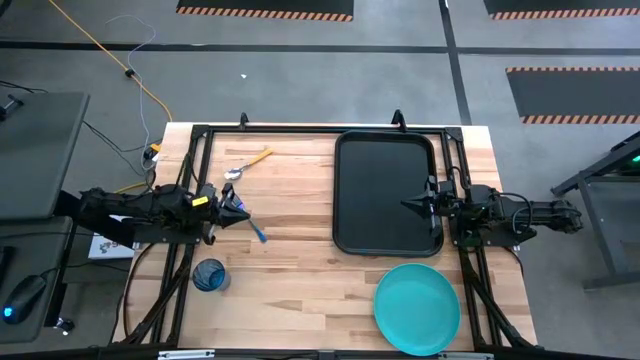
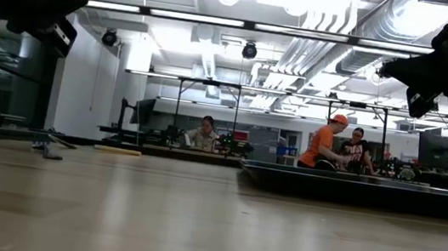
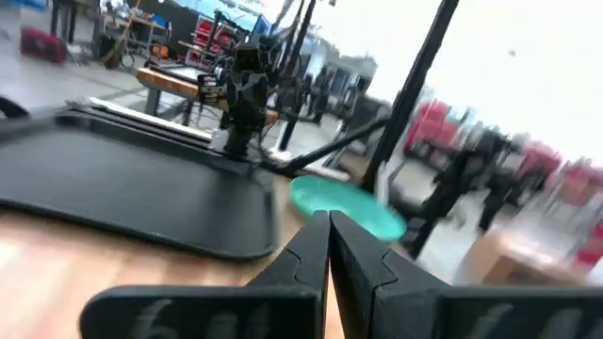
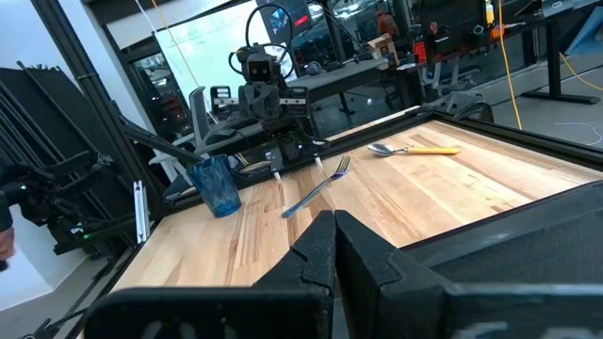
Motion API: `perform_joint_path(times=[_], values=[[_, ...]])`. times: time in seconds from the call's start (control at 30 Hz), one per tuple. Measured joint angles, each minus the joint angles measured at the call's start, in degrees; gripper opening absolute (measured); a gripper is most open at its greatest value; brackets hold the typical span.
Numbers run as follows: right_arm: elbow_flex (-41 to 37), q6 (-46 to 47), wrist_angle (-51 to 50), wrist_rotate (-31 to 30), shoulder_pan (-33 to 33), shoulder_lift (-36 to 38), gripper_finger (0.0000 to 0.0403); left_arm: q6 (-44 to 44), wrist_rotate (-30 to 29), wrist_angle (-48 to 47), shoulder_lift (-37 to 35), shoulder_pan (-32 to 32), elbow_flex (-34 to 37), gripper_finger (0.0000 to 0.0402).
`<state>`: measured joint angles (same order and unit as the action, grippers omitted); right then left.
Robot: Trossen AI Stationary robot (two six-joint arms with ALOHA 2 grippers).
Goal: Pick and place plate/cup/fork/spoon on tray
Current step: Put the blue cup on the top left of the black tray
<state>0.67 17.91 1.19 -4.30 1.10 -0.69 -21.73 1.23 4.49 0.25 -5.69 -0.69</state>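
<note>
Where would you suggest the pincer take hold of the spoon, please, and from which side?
Grip the spoon at the middle of its yellow-orange handle, coming straight down from above with the fingers across its width. It lies flat on the table, so only the slim, straight handle offers narrow sides; the shiny rounded bowl would probably slip. The left pincer is closest.

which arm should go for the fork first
Left. The left gripper, shut, hovers right beside the fork on the table's left half. The right gripper, also shut, waits over the tray, far from it.
</note>
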Motion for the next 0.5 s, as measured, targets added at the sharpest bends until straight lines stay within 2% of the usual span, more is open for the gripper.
perform_joint_path(times=[0.07,0.17,0.27,0.37,0.5], values=[[0.0,0.0,0.0,0.0,0.0,0.0,0.0000,-4.8,-2.1,4.6,0.0,0.0,0.0,0.0003],[0.0,0.0,0.0,0.0,0.0,0.0,0.0000,-8.8,-10.7,14.6,1.4,0.0,-0.4,0.0004],[0.0,0.0,0.0,0.0,0.0,0.0,0.0000,-7.5,-13.8,15.0,4.8,0.0,-4.5,0.0015],[0.0,0.0,0.0,0.0,0.0,0.0,0.0000,-5.5,-12.6,7.5,12.1,0.0,-13.4,0.0046],[0.0,0.0,0.0,0.0,0.0,0.0,0.0000,-2.4,-4.0,-16.6,25.0,0.0,-32.2,0.0109]])
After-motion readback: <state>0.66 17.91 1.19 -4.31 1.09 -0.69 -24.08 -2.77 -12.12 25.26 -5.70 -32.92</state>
